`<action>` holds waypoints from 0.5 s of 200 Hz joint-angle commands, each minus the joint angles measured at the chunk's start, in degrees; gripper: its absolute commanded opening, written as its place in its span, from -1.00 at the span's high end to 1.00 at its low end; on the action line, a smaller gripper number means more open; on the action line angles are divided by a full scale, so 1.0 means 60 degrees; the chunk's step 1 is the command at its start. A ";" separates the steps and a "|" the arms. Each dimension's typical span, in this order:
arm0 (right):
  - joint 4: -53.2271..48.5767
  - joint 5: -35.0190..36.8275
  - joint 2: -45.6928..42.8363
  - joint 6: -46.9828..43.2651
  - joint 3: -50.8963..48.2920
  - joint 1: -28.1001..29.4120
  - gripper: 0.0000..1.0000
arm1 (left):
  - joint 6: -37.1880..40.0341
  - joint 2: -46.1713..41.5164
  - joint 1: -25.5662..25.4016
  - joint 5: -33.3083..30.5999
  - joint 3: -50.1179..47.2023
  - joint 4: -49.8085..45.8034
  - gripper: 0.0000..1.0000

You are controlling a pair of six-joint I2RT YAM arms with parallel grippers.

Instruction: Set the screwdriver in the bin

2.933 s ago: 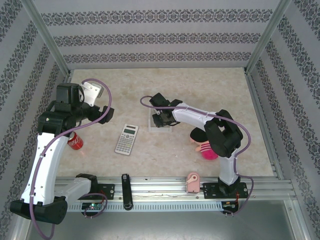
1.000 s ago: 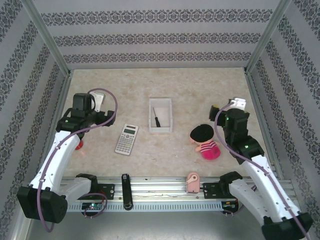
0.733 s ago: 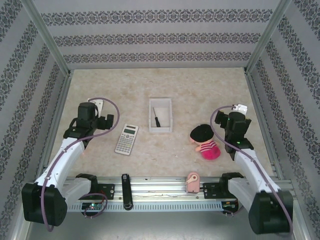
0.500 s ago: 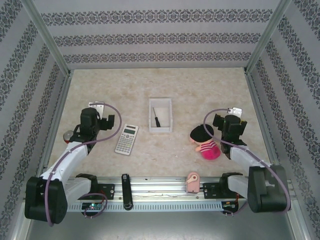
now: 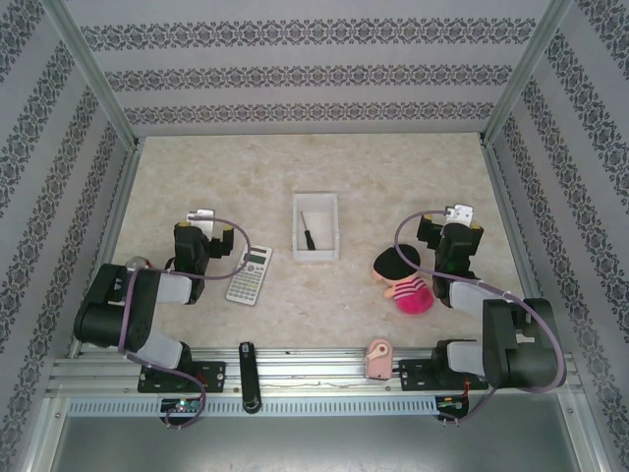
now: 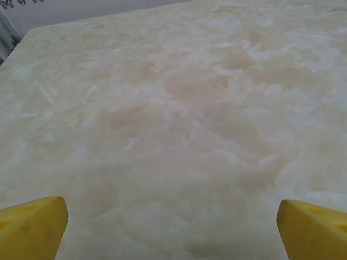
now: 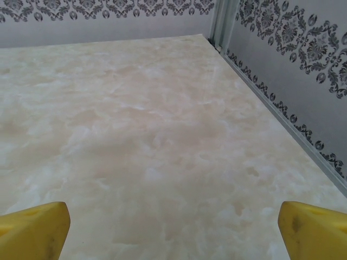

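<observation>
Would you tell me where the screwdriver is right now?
In the top view, the screwdriver lies inside the white bin at mid-table, between the calculator to the left and the doll to the right.

Table (image 5: 393, 177) is carrying one bin (image 5: 314, 256), one screwdriver (image 5: 308, 236), one calculator (image 5: 250, 274), one doll (image 5: 403, 280). Front rail (image 5: 314, 366) is holding one black bar (image 5: 247, 379), one pink block (image 5: 378, 359). Two arms are working here, left arm (image 5: 138, 310) and right arm (image 5: 511, 334), each wrist view showing two yellow fingers (image 6: 32, 225) (image 7: 32, 227).

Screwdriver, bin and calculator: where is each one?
screwdriver (image 5: 310, 239), top view, on its black handle.
bin (image 5: 315, 258), top view, on its near wall.
calculator (image 5: 247, 280), top view, on its keypad.
</observation>
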 commanded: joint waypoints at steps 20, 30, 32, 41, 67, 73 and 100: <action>0.0567 -0.1371 -0.0003 0.0308 0.0051 -0.0094 -0.96 | -0.0234 0.0681 0.0104 -0.0372 -0.0555 0.3001 -0.99; 0.1129 -0.1760 0.0104 0.0312 -0.0120 -0.0003 -0.96 | -0.0258 0.0618 0.0104 -0.0409 -0.0512 0.2849 -0.99; 0.1134 -0.1648 0.0128 0.0269 -0.0094 0.0075 -0.96 | -0.0255 0.0639 0.0107 -0.0413 -0.0510 0.2889 -0.99; 0.1168 -0.1082 0.0341 0.0050 0.0018 0.0367 -0.96 | -0.0217 0.0709 0.0117 -0.0409 -0.0536 0.3037 -0.98; 0.2200 -0.1361 0.1491 -0.0286 0.0094 0.0492 -0.96 | -0.0252 0.0670 0.0104 -0.0445 -0.0426 0.2778 -0.99; 0.2455 -0.1412 0.1840 -0.0298 0.0140 0.0492 -0.96 | -0.0252 0.0648 0.0115 -0.0449 -0.0396 0.2687 -0.99; 0.2110 -0.1333 0.2163 -0.0220 0.0570 0.0470 -0.96 | -0.0302 0.0622 0.0105 -0.0579 -0.0158 0.2194 -0.99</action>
